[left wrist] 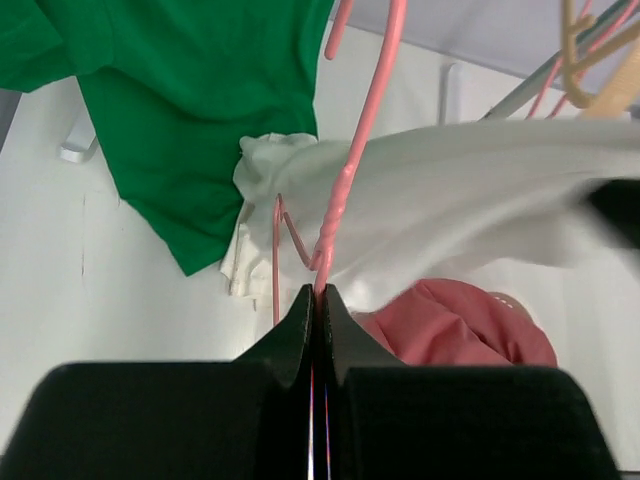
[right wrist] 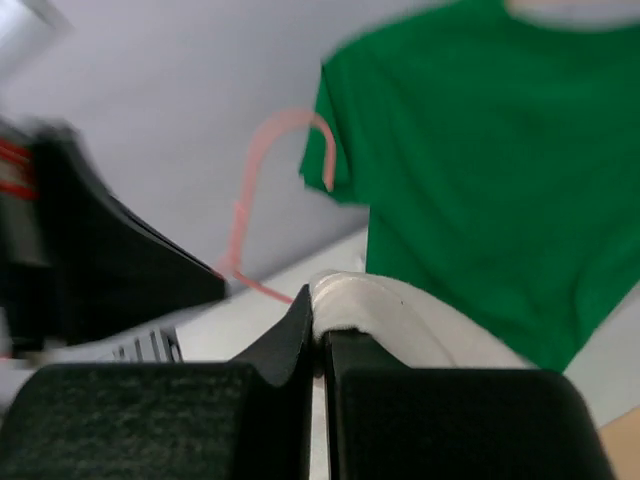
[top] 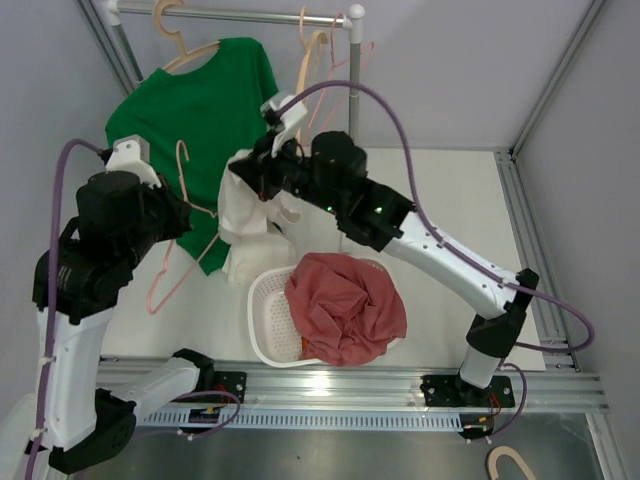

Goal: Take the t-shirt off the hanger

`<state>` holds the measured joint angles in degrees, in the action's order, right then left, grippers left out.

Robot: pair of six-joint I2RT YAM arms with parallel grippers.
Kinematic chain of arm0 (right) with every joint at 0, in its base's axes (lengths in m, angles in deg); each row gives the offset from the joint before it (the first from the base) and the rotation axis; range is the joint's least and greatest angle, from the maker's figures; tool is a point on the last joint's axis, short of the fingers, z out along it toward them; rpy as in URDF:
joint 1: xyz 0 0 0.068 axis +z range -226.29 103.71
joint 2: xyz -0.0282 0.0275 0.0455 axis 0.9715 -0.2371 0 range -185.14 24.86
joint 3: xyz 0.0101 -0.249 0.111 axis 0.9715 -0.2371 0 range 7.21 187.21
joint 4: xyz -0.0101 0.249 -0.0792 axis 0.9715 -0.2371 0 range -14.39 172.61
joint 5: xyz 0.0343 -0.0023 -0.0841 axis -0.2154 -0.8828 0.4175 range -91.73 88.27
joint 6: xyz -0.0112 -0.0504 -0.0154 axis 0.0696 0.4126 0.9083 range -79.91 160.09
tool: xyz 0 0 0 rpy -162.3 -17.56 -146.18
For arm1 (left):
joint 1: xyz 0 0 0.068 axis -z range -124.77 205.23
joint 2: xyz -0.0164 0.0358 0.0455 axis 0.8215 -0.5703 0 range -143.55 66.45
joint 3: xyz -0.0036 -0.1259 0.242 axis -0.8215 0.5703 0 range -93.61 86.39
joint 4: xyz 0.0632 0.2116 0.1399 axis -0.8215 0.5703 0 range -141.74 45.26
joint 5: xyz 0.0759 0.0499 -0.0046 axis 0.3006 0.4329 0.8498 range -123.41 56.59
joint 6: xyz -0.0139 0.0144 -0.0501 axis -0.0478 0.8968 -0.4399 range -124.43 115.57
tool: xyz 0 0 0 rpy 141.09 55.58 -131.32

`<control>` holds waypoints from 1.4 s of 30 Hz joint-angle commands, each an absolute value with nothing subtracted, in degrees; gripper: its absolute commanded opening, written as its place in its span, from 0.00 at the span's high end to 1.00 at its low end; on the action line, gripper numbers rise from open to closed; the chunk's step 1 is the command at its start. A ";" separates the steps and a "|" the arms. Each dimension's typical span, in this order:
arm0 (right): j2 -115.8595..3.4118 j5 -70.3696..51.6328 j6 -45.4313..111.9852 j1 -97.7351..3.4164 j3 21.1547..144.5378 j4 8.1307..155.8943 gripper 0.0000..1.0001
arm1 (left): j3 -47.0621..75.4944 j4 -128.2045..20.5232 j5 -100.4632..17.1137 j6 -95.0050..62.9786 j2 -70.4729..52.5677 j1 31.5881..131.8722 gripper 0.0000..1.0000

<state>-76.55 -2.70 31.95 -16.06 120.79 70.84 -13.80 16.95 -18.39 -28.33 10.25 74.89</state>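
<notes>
Top external view gives the plainest account: the white t-shirt (top: 245, 220) hangs in the air between the two arms, just behind the white basket (top: 262, 325) that holds a red cloth (top: 345, 305); a green t-shirt (top: 200, 115) hangs from the rail (top: 250, 15) behind and has no part in this. From where I stand the left gripper (left wrist: 318, 298) is shut tight on the pink hanger (left wrist: 350, 170), nipping the wire just below its twisted neck, with the hook pointing up and away from the fingers; the right gripper (right wrist: 318, 320) is shut as well, with a thick fold of the white t-shirt's edge caught between its jaws; whether that edge is collar or hem I cannot tell.

What matters is how the cloth lies from the hanger: the neck and one shoulder of the wire are bare, and the shirt hangs beside them from the right gripper; the other end of the wire, on the left arm's side, shows bare below the green t-shirt. I judge the shirt off the hanger and free; the right arm, with the cloth in its grip, is the one to carry it away while the left gripper steadies the hanger.
</notes>
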 commanded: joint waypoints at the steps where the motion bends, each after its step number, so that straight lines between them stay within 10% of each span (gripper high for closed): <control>1: -69.90 -3.22 35.43 -15.73 129.11 74.42 1.00 | -12.32 11.02 -16.54 -27.55 10.38 74.13 0.99; 22: -61.19 2.14 49.58 -14.15 143.18 88.59 1.00 | -15.04 6.27 -14.87 -27.46 3.18 72.29 0.99; 33: -35.21 10.31 30.37 -14.67 85.59 93.87 1.00 | -36.20 6.44 -15.31 -25.36 -11.57 68.59 0.99; 42: -28.49 3.72 9.70 -12.31 62.43 76.56 1.00 | -49.14 2.94 -22.51 -22.37 -20.03 65.69 0.99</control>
